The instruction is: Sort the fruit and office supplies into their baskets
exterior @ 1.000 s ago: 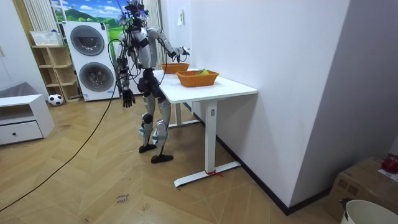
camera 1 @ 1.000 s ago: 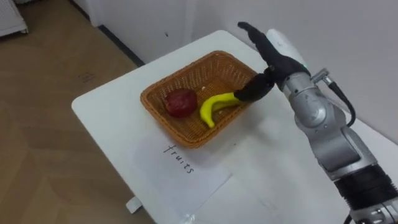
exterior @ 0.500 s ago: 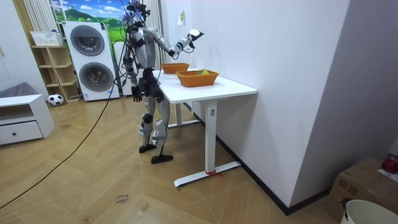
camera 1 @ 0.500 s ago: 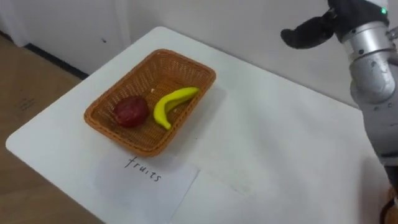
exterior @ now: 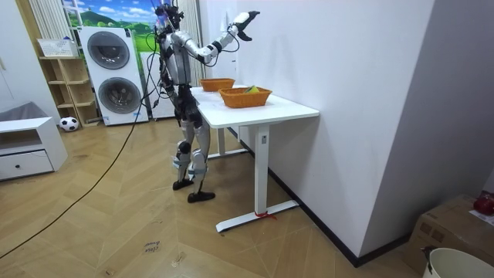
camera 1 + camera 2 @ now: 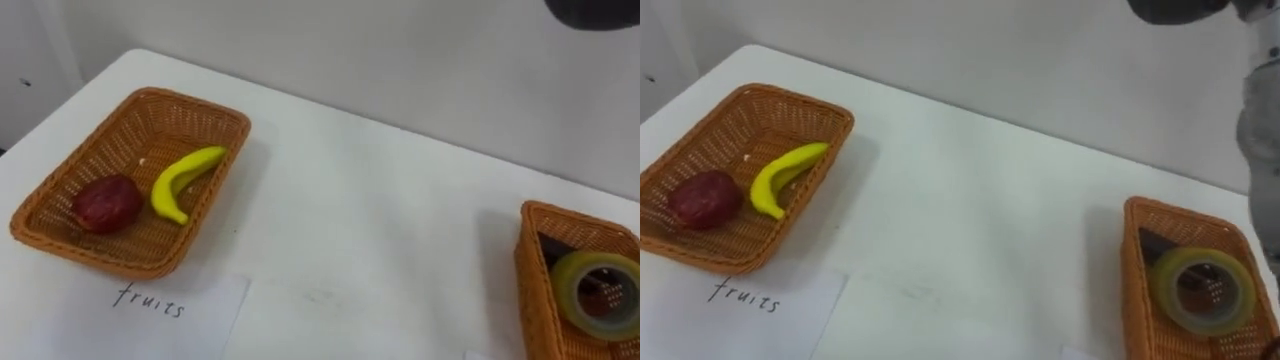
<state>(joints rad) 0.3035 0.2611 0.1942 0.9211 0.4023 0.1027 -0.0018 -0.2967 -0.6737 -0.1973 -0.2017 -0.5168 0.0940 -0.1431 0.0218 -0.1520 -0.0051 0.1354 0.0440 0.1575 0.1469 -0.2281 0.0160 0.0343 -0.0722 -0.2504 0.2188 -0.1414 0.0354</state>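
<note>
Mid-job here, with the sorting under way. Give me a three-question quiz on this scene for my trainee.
1. True or false: the banana lies in the left basket next to the red fruit.
2. What shows on top in the right basket? A: a tape roll. B: an orange. C: a stapler.
3. Fill in: in the room view, the right robot hand is high ____ the table.
Key: 1 true; 2 A; 3 above.
</note>
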